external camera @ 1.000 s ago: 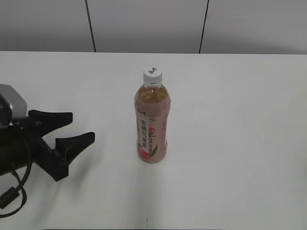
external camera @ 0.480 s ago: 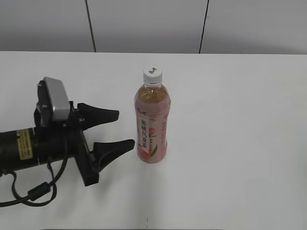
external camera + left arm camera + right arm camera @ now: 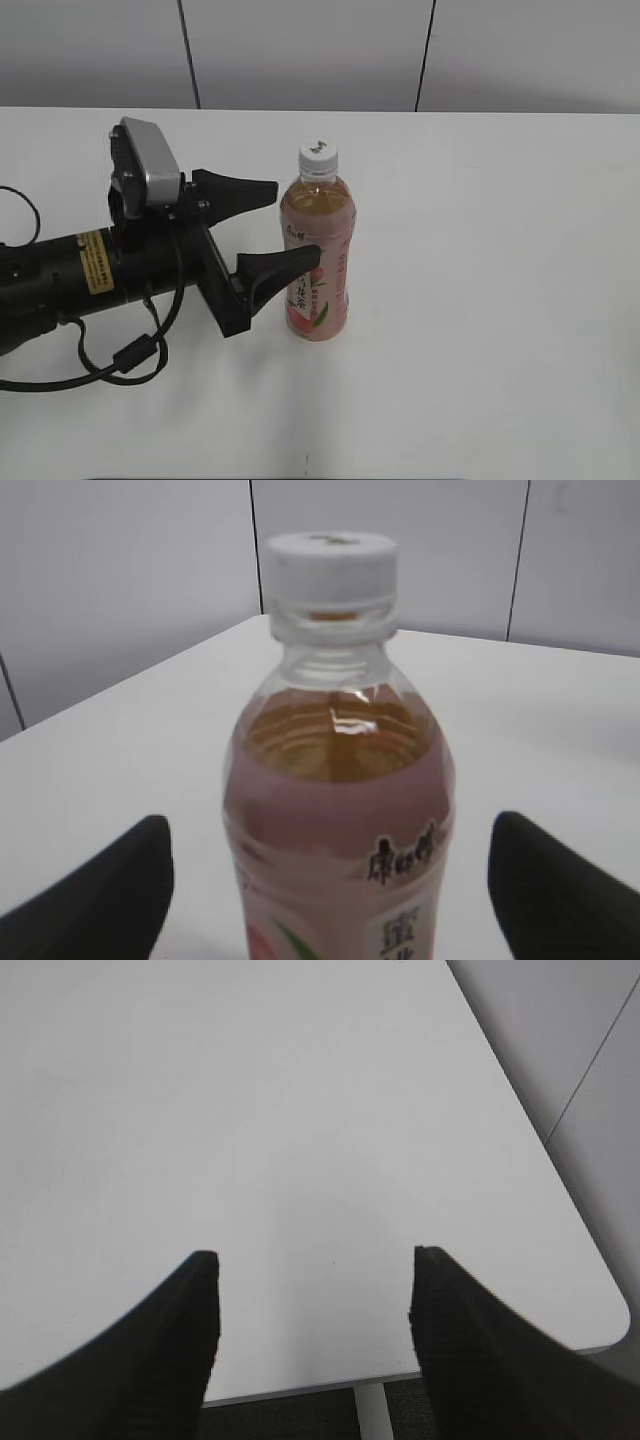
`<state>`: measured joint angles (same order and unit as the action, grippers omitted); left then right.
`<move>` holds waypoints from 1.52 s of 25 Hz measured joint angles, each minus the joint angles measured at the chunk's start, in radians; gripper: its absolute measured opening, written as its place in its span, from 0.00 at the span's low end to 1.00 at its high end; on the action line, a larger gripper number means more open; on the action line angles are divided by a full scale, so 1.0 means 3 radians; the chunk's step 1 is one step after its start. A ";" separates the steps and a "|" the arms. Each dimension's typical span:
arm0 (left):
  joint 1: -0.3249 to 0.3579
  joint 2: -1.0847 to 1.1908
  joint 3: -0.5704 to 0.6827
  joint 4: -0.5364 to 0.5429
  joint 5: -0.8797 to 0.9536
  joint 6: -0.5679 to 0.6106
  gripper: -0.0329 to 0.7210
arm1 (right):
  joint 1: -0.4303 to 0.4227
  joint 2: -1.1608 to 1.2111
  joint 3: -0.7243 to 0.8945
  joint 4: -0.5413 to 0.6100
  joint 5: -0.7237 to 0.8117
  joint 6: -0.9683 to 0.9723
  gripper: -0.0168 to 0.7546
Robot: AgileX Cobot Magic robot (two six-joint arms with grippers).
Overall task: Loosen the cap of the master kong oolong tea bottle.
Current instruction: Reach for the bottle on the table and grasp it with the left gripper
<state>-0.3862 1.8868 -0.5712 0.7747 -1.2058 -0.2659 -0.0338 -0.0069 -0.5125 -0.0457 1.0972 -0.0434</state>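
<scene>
Bottle: master kong oolong tea bottle (image 3: 317,262) upright mid-desk, cap (image 3: 318,155) on.
Left gripper (image 3: 287,228): wide, straddling bottle; I close next.
Right gripper (image 3: 312,1305): wide, empty, near desk corner.

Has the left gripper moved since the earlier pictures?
Yes. The left gripper has moved to the right, toward the bottle, which stands in the same spot on the table. Its open fingers now reach the bottle's sides.
</scene>
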 joint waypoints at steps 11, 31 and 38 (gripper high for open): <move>0.0000 0.0550 -0.0090 0.0041 -0.0013 -0.0103 0.81 | 0.0000 0.0000 0.0000 0.0000 0.0000 0.0000 0.62; -0.0278 0.0642 -0.0553 0.0146 -0.0013 -0.0185 0.80 | 0.0000 0.0000 0.0000 0.0000 0.0000 0.0000 0.62; -0.0309 0.0642 -0.0553 -0.0096 -0.0010 -0.0188 0.60 | 0.0000 0.0000 0.0000 0.0000 0.0000 0.0000 0.62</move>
<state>-0.4788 2.0794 -0.7371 0.7460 -1.2088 -0.3222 -0.0338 -0.0069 -0.5125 -0.0457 1.0972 -0.0434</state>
